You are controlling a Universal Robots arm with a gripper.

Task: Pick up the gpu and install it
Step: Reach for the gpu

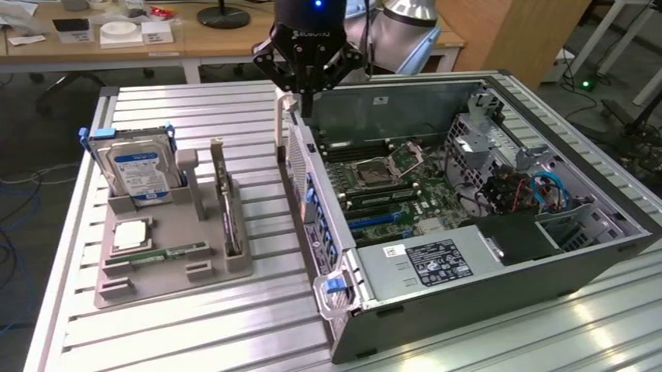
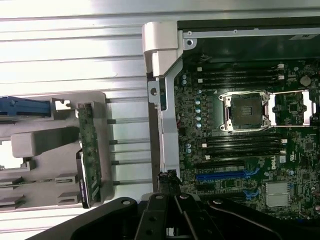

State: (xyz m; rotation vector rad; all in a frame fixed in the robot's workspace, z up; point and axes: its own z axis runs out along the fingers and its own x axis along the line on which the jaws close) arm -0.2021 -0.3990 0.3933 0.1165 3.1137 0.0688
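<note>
The gpu [image 1: 225,200] stands on edge in a slot of the grey holder tray [image 1: 166,283] on the exterior view's left, its green board and silver bracket upright. In the wrist view the gpu [image 2: 89,160] appears as a thin green strip in the holder. My black gripper [image 1: 306,102] hangs high over the back left wall of the open computer case [image 1: 486,256], well away from the gpu. Its fingers are shut together and hold nothing. The wrist view has the gripper [image 2: 170,202] over the case edge, near the blue expansion slot [image 2: 225,175] on the motherboard.
A silver hard drive with a blue label [image 1: 139,172], a processor chip [image 1: 132,232] and a memory stick [image 1: 167,253] also sit in the tray. The motherboard's processor socket [image 1: 380,172] lies open. A desk with small items [image 1: 124,35] stands behind the ribbed metal table [image 1: 186,333].
</note>
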